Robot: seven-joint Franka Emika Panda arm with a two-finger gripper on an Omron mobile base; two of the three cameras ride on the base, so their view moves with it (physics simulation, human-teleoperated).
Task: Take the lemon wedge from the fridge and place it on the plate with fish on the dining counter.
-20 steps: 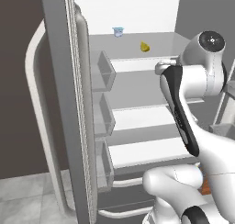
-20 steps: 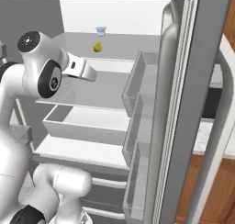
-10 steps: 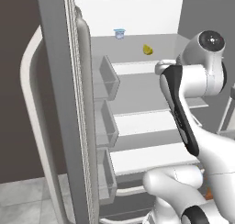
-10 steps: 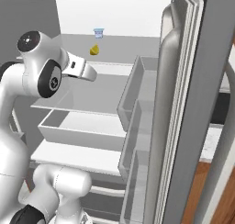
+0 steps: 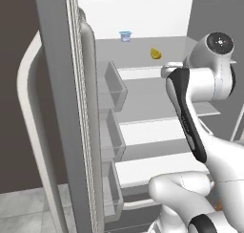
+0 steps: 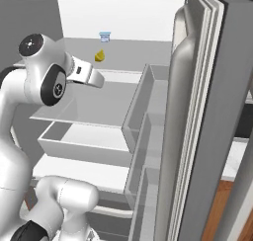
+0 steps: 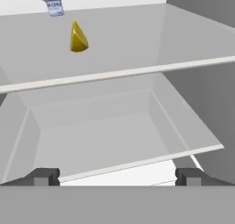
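The fridge (image 5: 62, 108) stands open, showing a white interior and glass shelves. The lemon wedge (image 5: 155, 53) (image 6: 100, 56) (image 7: 78, 37), small and bright yellow, lies on the top shelf around the middle. My gripper (image 7: 117, 176) is open with nothing between its fingers. It sits in front of the shelves, lower than the wedge and well short of it. In the right base view my hand (image 6: 91, 77) reaches in just below the wedge's shelf. The plate with fish and the dining counter are out of view.
A small pale blue cup (image 5: 126, 36) (image 6: 105, 36) (image 7: 54, 6) stands behind the wedge at the shelf's back. Open doors with bins flank the arm, one on the left (image 5: 112, 132) and one on the right (image 6: 197, 126). A drawer (image 7: 101, 136) lies under the lower shelf.
Both base views have shifted and the fridge looks nearer, so the base has rolled toward it. The gripper stays open and the wedge has not moved.
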